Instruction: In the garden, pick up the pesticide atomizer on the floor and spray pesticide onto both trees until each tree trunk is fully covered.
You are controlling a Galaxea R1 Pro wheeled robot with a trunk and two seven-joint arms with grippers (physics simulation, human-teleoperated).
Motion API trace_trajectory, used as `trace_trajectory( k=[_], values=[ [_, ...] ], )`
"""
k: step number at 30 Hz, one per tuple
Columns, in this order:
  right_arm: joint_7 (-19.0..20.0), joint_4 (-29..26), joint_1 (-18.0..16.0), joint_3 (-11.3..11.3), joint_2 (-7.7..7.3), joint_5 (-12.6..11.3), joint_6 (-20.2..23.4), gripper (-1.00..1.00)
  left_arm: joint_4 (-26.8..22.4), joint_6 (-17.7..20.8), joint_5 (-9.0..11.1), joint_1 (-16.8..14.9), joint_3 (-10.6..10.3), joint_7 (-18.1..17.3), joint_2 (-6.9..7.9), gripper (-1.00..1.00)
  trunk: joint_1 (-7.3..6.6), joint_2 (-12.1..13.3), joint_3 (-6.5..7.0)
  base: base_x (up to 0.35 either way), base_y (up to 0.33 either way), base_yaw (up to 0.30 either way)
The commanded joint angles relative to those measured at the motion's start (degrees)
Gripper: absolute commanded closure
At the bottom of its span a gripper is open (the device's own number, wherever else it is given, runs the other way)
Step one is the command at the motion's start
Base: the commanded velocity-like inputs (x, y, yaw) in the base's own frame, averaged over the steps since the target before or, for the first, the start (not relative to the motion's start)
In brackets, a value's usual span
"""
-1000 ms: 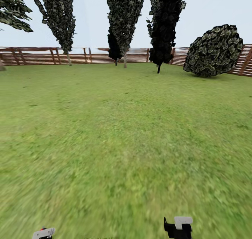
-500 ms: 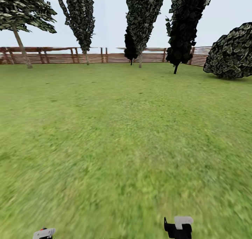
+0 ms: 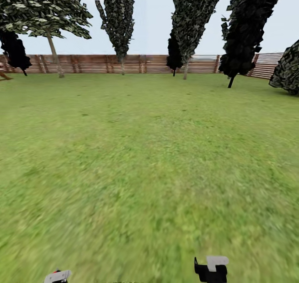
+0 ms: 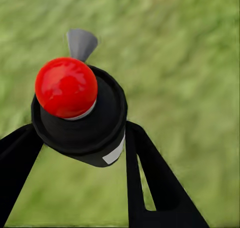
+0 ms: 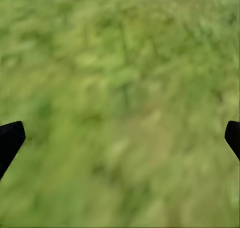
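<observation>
In the left wrist view the pesticide atomizer (image 4: pixel 95 123), a small black bottle with a white band and a red tip, sits clamped between the black fingers of my left gripper (image 4: pixel 80 138). In the head view that gripper (image 3: pixel 58 276) shows at the bottom edge with the red tip peeking out. My right gripper (image 3: pixel 211 268) is low at the bottom right; its wrist view shows it open (image 5: pixel 121 137) over blurred grass. Far across the lawn, trees with pale trunks (image 3: pixel 54 54) (image 3: pixel 185 69) stand by the fence; I cannot tell from here which are the task's trees.
The garden lawn (image 3: pixel 149 158) stretches wide ahead. A brown slatted fence (image 3: pixel 141 64) closes the far side. Black cone-shaped cypresses (image 3: pixel 249 30) (image 3: pixel 15 50) and a round dark bush (image 3: pixel 287 71) stand along it.
The whole head view has swung left, so the trees and bush slid right in the picture and a dark cypress came in at the far left. Both grippers are unchanged.
</observation>
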Motion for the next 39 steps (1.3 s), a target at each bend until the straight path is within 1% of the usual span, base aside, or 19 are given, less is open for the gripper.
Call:
trace_trajectory(
  k=[1,21,30,35,36,38,39],
  values=[
    [0.0,0.0,0.0,0.0,0.00,0.0,0.0,-1.00,0.0,0.0,0.1,0.0,0.0,0.0,-0.02,1.00,0.00,0.0,-0.03,0.000,0.000,0.279],
    [0.0,0.1,0.0,0.0,0.01,0.0,0.0,-1.00,0.0,0.1,0.1,0.0,0.2,0.1,0.19,1.00,0.00,0.0,-0.71,0.000,0.000,0.279],
    [0.0,0.1,0.0,0.0,0.01,0.0,0.0,-1.00,0.0,0.1,0.1,0.0,0.2,0.1,0.02,1.00,0.00,0.0,-1.02,0.000,0.000,0.279],
    [0.0,0.1,0.0,0.0,0.01,0.0,0.0,-1.00,0.0,0.2,0.2,0.0,0.3,0.2,0.36,1.00,0.00,0.0,-1.19,0.000,0.000,0.279],
    [0.0,0.1,0.0,0.0,0.01,0.0,0.0,-1.00,0.1,0.2,0.8,0.0,0.4,0.3,0.45,1.00,0.00,0.0,-1.22,0.000,0.000,0.279],
    [0.0,0.1,0.0,0.0,0.01,0.0,0.0,-1.00,0.1,0.1,3.3,0.0,1.0,0.4,0.56,1.00,0.00,0.0,-1.29,0.000,0.000,0.279],
    [0.0,0.1,0.0,0.0,0.01,0.0,0.0,-1.00,0.1,0.0,4.2,0.0,1.0,0.4,0.58,1.00,0.00,0.0,-1.32,0.000,0.000,0.279]
  ],
)
